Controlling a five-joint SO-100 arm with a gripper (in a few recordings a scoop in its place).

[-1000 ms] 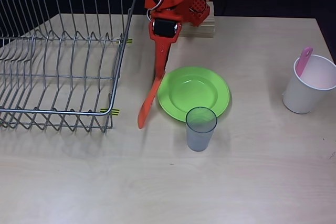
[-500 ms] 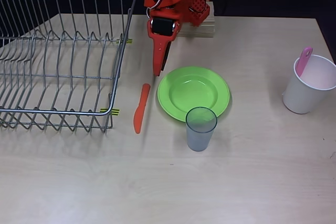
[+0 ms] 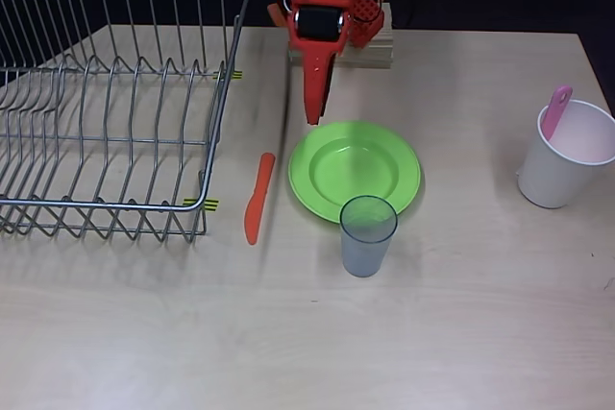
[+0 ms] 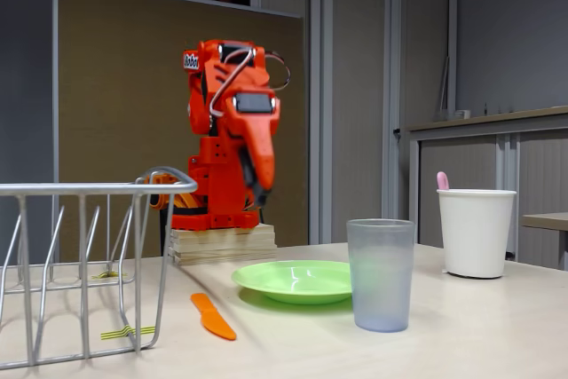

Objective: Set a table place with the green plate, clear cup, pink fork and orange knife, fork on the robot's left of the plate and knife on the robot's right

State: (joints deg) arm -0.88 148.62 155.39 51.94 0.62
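Clear cup (image 3: 367, 234) standing nearest on the bench (image 3: 432, 333), touching green plate (image 3: 354, 169); orange knife (image 3: 258, 197) lying just left of the plate in the overhead view; pink fork (image 3: 555, 110) sitting in white cup (image 3: 565, 156); fingers (image 3: 314, 103) hanging, gripping nothing, above the bench beyond the plate.

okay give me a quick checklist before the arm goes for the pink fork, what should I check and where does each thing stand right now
1. Orange knife released and flat on the table beside the green plate: ok.
2. Gripper free of any load: ok, nothing hangs from it; whether the jaws are open: cannot tell.
3. Clear cup upright at the plate's near rim: ok in the overhead view; touching the plate or not: cannot tell.
4. Pink fork reachable: not ok for a flat pick, it stands handle-up inside the white cup.
5. Path toward the white cup: probably ok if the arm stays above the plate and clear cup.
6. Wire dish rack apart from the knife: ok.
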